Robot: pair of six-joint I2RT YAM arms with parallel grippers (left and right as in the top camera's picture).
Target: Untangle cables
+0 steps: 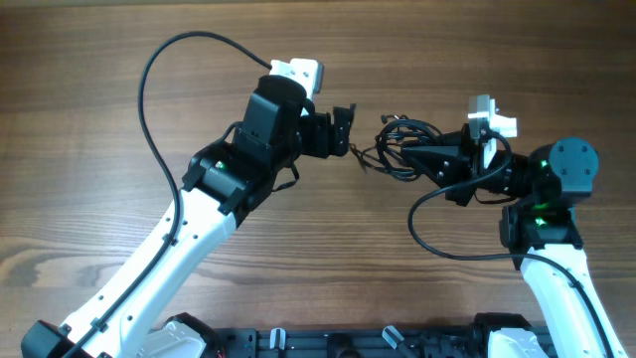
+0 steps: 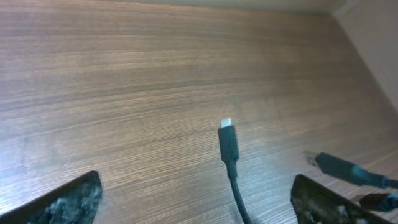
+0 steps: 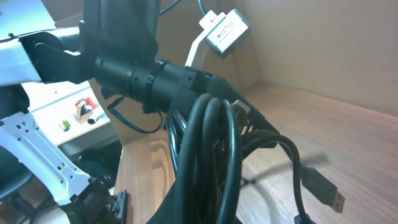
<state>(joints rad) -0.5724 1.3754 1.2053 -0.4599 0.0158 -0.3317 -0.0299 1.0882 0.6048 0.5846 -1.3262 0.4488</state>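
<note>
Left gripper point(image 1: 345, 129) released, jaws wide. One plug end point(image 2: 227, 142) hangs in the air between its fingers, apart from both. Just right, mid-table, the cables point(image 3: 214, 149) hang bunched in loops, with the right gripper point(image 1: 412, 151) clenched on that bundle.

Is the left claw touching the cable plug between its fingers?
Apart. The left wrist view shows the cable plug above bare wood, with gaps to both left gripper fingers.

Looped black cables point(image 3: 212, 146) (plug point(image 3: 331, 197) at right)
</note>
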